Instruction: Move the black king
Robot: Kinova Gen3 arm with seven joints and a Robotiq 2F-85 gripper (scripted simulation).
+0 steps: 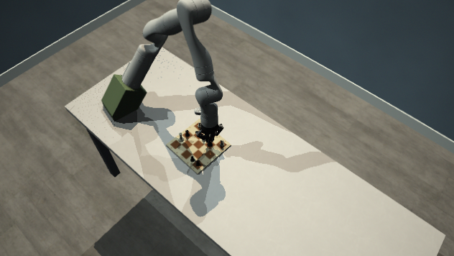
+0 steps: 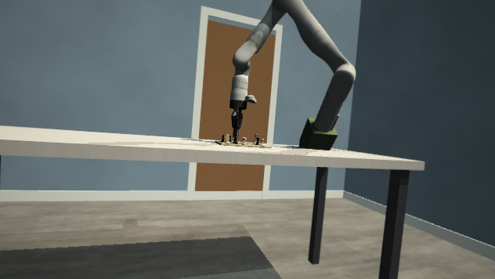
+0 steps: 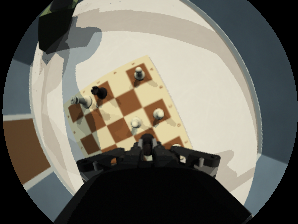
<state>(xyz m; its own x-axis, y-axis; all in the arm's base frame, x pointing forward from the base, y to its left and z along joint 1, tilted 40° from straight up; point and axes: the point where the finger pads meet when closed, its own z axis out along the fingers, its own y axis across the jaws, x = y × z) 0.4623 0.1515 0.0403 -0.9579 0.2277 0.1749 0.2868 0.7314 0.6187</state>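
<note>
A small chessboard [image 1: 186, 154] [image 3: 131, 103] [image 2: 251, 146] lies on the white table, with a few black and white pieces spread over it. My gripper [image 1: 210, 141] [image 2: 236, 135] [image 3: 147, 144] points straight down onto the board near its far right side. It is shut on a dark piece, the black king [image 1: 210, 144] [image 3: 145, 140], which stands on the board between the fingertips. The fingers hide most of the piece, and the letters on the board's edge are too small to read.
Other pieces stand nearby: a white one [image 1: 181, 136] and a black one [image 1: 187, 133] at the left, a black one [image 1: 222, 144] at the right corner, and two dark ones [image 1: 193, 159] at the front. The arm's green base block [image 1: 122, 97] [image 2: 317, 135] sits at the table's end.
</note>
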